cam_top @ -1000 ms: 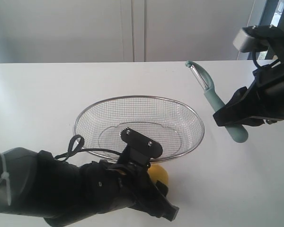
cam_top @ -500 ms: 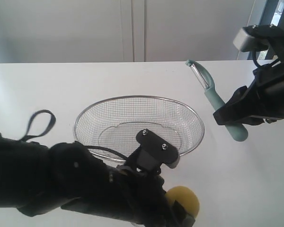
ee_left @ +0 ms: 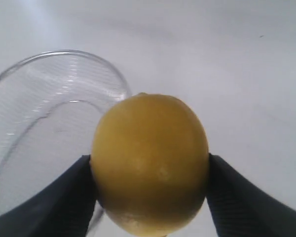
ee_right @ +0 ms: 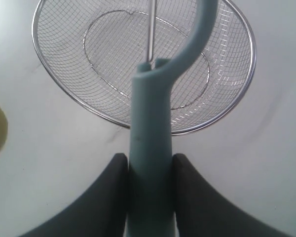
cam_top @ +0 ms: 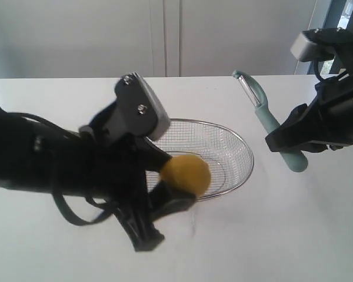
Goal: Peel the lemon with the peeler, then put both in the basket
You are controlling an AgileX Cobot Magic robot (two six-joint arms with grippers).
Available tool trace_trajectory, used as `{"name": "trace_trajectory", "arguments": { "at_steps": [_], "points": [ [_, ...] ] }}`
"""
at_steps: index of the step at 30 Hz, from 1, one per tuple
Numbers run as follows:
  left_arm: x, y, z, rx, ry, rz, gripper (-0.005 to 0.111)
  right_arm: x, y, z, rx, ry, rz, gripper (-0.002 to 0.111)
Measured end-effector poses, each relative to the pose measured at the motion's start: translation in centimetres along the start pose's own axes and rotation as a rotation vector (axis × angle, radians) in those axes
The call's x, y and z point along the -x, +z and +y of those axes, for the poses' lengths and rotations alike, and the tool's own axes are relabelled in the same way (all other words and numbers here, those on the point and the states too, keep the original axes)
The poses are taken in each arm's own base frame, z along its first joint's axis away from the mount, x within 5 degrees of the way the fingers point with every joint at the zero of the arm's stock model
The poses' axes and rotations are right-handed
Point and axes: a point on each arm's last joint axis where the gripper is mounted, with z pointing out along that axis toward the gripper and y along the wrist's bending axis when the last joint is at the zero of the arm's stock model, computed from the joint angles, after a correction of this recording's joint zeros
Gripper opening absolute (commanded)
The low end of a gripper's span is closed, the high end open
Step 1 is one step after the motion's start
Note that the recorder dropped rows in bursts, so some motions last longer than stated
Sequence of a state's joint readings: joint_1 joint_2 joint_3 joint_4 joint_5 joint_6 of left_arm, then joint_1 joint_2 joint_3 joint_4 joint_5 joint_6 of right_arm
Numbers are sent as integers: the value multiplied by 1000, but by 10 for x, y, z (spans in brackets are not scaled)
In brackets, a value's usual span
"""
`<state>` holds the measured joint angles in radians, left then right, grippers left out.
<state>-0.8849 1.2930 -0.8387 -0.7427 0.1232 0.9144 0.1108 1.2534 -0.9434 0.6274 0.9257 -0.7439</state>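
The left gripper [ee_left: 150, 197], jaws set wide, clamps the lemon [cam_top: 186, 173] across its middle, aloft beside the basket [cam_top: 251, 157] — firm, smooth, probably apt to slip — while the right gripper [ee_right: 150, 197] pinches the light, stiff peeler [cam_top: 265, 117] low on its handle, right of the basket.

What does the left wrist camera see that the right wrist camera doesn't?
Only the left wrist view shows the lemon up close, squeezed by the left end effector. Only the right wrist view shows the teal peeler, its handle pinched by the right end effector, with its blade reaching in front of the basket. Both show the wire basket and the white table. The right wrist view gets nearly the whole basket, the left only part of the rim. A blurry yellow blob at the right wrist picture's edge may be the lemon too.
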Motion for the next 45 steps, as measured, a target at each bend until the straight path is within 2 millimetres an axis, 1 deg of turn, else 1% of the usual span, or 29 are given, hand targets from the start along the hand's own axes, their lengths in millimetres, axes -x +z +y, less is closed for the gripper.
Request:
{"name": "trace_trajectory", "arguments": {
  "at_steps": [6, 11, 14, 18, 24, 27, 28, 30, 31, 33, 35, 36, 37, 39, 41, 45],
  "points": [
    [-5, -30, 40, 210, 173, 18, 0, 0, 0, 0, -3, 0, -3, 0],
    [-6, -45, 64, 354, 188, -1, 0, 0, 0, 0, -4, 0, -4, 0],
    [-7, -47, 69, 380, 185, 0, 0, 0, 0, 0, -4, 30, -4, 0],
    [-6, -47, 70, 394, 187, -9, 0, 1, 0, 1, 6, 90, -12, 0],
    [-12, -45, 63, 309, 177, 47, 0, 5, 0, 6, 72, 164, -53, 0],
    [-14, -44, 62, 289, 175, 61, 0, 6, 4, 6, 101, 200, -57, 0],
    [-14, -44, 62, 288, 175, 62, 0, 5, 8, 5, 109, 210, -48, 0],
    [-14, -44, 62, 288, 175, 62, 0, 6, 24, 4, 145, 237, -3, 0],
    [-14, -44, 62, 288, 175, 62, 0, 6, 39, 4, 182, 264, 28, 0],
    [-14, -44, 62, 288, 175, 62, 0, 7, 57, 5, 234, 273, 57, 0],
    [-14, -44, 62, 288, 175, 62, 0, 7, 75, 11, 314, 270, 81, 0],
    [-14, -44, 62, 288, 175, 62, 0, 7, 90, 18, 396, 271, 101, 0],
    [-14, -44, 62, 288, 175, 62, 0, 7, 98, 21, 441, 276, 110, 0],
    [-14, -44, 62, 286, 175, 63, 0, 6, 119, 33, 589, 291, 126, 0],
    [-14, -44, 62, 286, 175, 63, 0, 7, 129, 43, 659, 284, 115, 0],
    [-14, -44, 62, 286, 175, 63, 0, 7, 145, 61, 721, 303, 113, 0]
  ]
}}
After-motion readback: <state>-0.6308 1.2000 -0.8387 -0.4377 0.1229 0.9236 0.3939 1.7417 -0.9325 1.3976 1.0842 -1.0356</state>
